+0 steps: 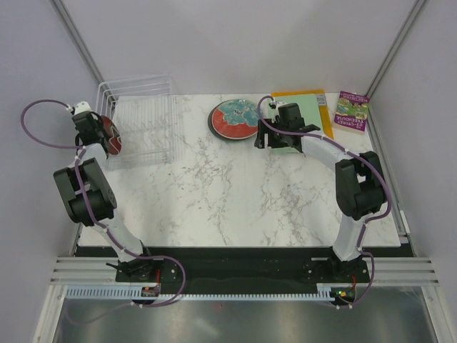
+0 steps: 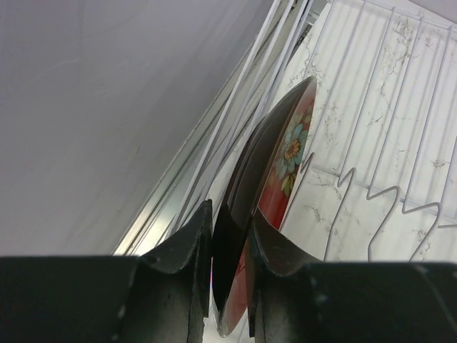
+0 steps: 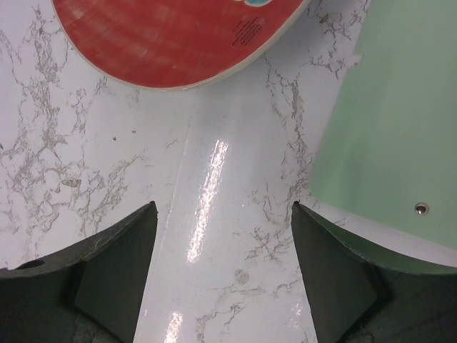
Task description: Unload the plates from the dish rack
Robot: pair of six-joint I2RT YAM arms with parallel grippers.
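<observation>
Right up against the lens are the black fingers (image 2: 186, 250) of the left tool (image 2: 232, 214), and they're pinching the rim of a red flowered plate (image 2: 289, 153). It stands on edge at the left side of the dish rack (image 2: 371, 189), with white wires on either side of it. There's a darker edge just behind the red face. We can't tell if that's the plate's own back or a second plate tucked against it.

Handling-wise, we'd treat it as glazed ceramic: stiff, slick, fairly heavy for an edge pinch, and quick to chip if it clips a wire. We reckon the top rim is the right place to hold it. We'd want the fingers deep enough to sit on the flat lip, then pull it straight out along its slot so it doesn't twist.

The right tool (image 3: 223, 207) is spread wide and holding nothing. It hovers over bare worktop (image 3: 107, 179) between another red plate (image 3: 171, 36) lying flat and the pale green mat (image 3: 400, 107), touching neither.
</observation>
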